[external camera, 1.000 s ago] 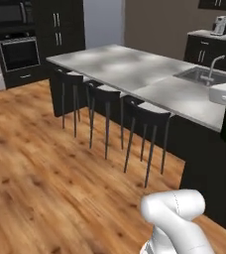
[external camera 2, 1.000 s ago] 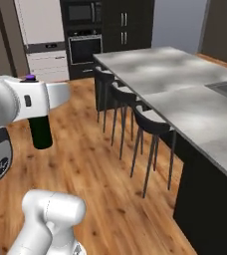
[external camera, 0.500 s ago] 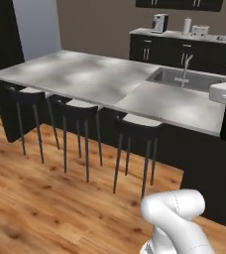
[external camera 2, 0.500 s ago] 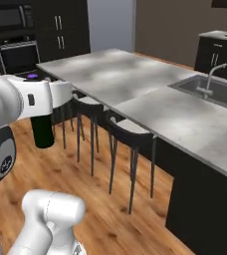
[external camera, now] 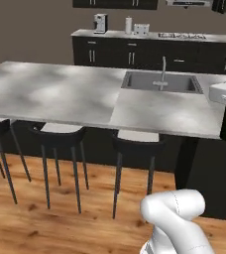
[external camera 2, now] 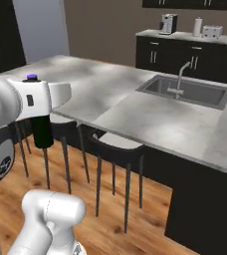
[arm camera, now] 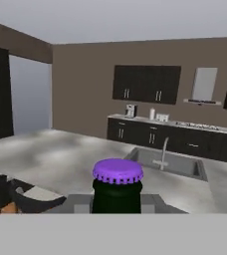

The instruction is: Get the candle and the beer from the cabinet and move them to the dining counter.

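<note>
Between end effector [arm camera: 116,204] fingers, beer [arm camera: 117,187] upright

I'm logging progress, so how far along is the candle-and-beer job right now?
Partly done. The beer is out of the cabinet, gripped at its neck by the gripper, purple cap up, and hangs above the floor short of the dining counter. Left: set it on the marble top. No candle stands on the counter, so that one is still to come.
</note>
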### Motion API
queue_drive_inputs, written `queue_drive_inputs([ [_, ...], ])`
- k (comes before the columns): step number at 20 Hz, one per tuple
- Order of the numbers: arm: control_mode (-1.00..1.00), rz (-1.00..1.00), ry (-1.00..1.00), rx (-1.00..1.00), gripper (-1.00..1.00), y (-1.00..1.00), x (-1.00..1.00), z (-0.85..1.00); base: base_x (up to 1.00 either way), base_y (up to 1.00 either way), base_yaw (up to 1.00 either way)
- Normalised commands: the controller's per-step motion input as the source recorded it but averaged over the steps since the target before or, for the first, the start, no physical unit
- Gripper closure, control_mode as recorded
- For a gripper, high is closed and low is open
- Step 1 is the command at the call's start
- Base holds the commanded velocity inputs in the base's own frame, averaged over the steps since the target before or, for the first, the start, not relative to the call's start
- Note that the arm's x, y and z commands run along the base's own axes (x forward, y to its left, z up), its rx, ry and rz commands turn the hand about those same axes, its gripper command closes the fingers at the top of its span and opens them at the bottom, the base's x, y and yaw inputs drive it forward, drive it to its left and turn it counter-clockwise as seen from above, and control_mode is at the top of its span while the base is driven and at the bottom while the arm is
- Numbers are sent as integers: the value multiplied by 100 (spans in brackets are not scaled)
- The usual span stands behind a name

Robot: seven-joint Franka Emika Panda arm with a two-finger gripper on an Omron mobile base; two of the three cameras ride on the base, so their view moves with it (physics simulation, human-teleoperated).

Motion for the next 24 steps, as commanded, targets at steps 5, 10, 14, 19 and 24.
queue_drive_inputs([
  [5, 100, 0, 0, 0, 100, 0, 0, 0, 97, 80, -54],
  [10, 100, 0, 0, 0, 100, 0, 0, 0, 62, 92, -48],
  [14, 100, 0, 0, 0, 100, 0, 0, 0, 27, 99, -31],
  [19, 100, 0, 0, 0, 100, 0, 0, 0, 18, 93, -20],
  [24, 100, 0, 0, 0, 100, 0, 0, 0, 31, 76, -12],
])
